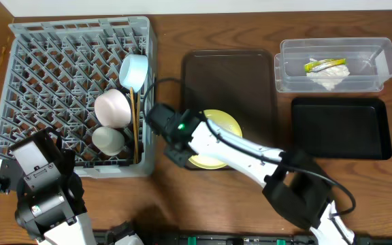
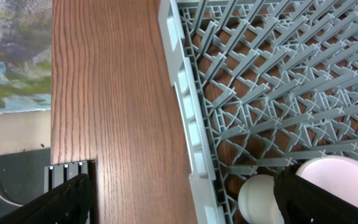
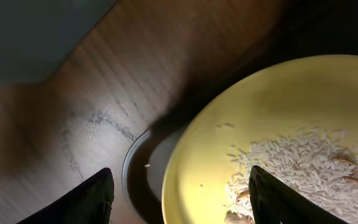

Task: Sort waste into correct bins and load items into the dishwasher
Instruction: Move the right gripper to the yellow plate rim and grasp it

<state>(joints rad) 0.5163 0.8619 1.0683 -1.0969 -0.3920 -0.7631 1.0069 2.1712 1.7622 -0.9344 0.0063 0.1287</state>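
Note:
The pale yellow plate [image 1: 226,126] lies on the front edge of the dark brown serving tray [image 1: 230,75] and carries beige food scraps [image 3: 291,168]. My right gripper [image 3: 185,199] is open, with its fingers on either side of the plate's rim [image 3: 185,155]; it also shows in the overhead view [image 1: 181,152]. The grey dish rack [image 1: 53,75] holds the light blue bowl [image 1: 133,70], the pinkish-white bowl [image 1: 112,107], the white cup [image 1: 107,139] and the chopsticks [image 1: 135,119]. My left gripper [image 2: 191,205] is open and empty over the rack's wall [image 2: 188,124]. The clear tub [image 1: 380,64] holds the napkin [image 1: 329,77] and the wrapper [image 1: 322,64].
The flat black tray [image 1: 341,128] lies in front of the clear tub at the right. My left arm [image 1: 43,184] stands at the rack's front left corner. My right arm [image 1: 250,153] reaches across the serving tray's front. Bare wood table [image 2: 117,93] lies beside the rack.

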